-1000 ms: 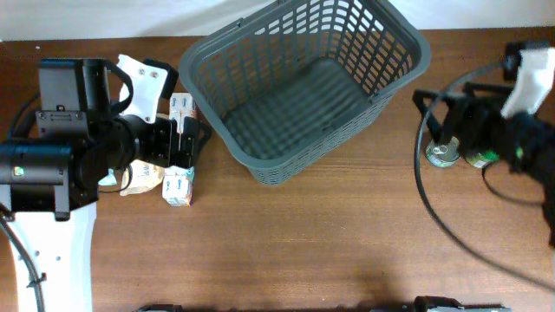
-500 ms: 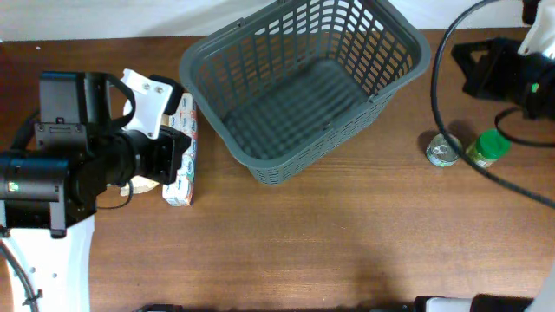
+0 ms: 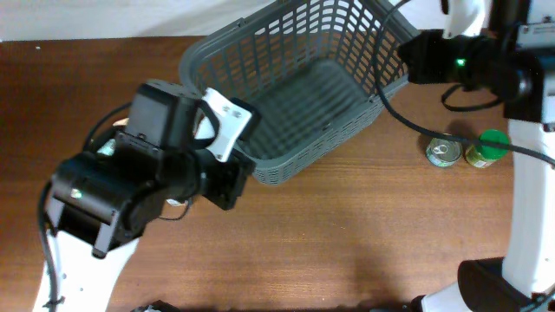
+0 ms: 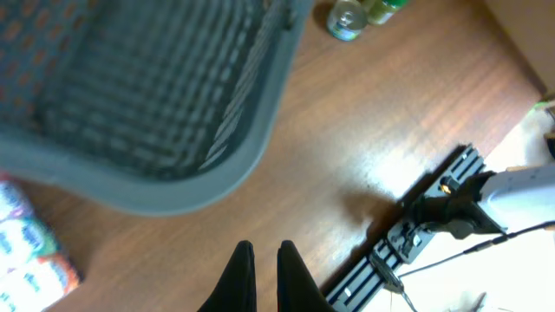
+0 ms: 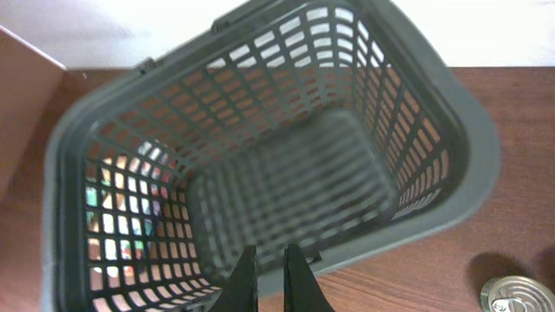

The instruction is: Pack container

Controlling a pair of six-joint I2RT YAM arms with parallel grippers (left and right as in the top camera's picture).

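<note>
The container [image 3: 295, 95], a large dark grey slotted basket, stands at the back middle of the table, and I see nothing lying on its floor. Its rim [image 4: 217, 186] fills the upper left of the left wrist view. My left gripper [image 4: 265, 245] hangs shut and holds nothing, over bare wood just in front of the basket's near corner. My right gripper [image 5: 270, 247] is also shut on nothing, above the basket's right rim [image 5: 468, 147]. In the overhead view the left arm [image 3: 147, 178] covers the table left of the basket.
A small tin can [image 3: 443, 152] and a green-lidded jar [image 3: 486, 149] stand right of the basket. A long white printed carton and two small packets lie left of it, under my left arm. A black rail [image 4: 416, 234] runs along the table's front edge.
My left arm swung from beside the carton toward the basket's front corner. My right arm left the can and jar and moved up and left to the basket's right rim.
</note>
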